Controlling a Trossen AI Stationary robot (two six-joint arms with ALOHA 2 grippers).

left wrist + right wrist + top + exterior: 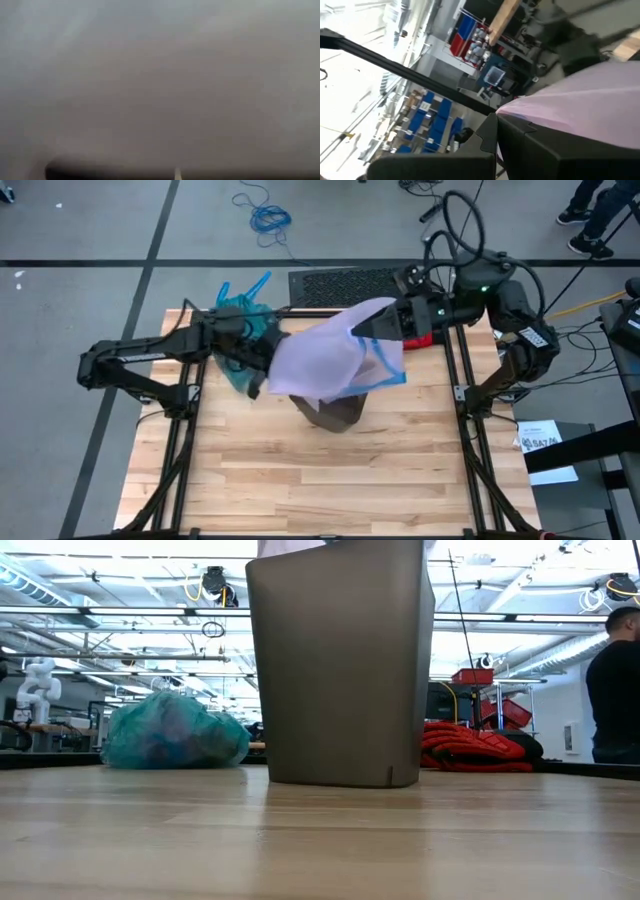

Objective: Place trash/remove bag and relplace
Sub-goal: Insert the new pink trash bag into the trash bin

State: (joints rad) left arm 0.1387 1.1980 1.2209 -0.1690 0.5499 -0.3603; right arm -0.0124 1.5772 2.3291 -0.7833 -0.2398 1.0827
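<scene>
Right tool is shut, left tool's state cannot be told; pink bag (pixel 318 360) drapes bin (pixel 340 660), no writing legible

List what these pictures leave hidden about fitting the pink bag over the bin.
- Bin rim and inside: cut off at the top edge in the low view, draped by the pink bag in the high view.
- Left gripper: hidden under the bag in the high view; its wrist view shows only blur.
- Right gripper: what its fingertips pinch is hidden by the bag.
</scene>
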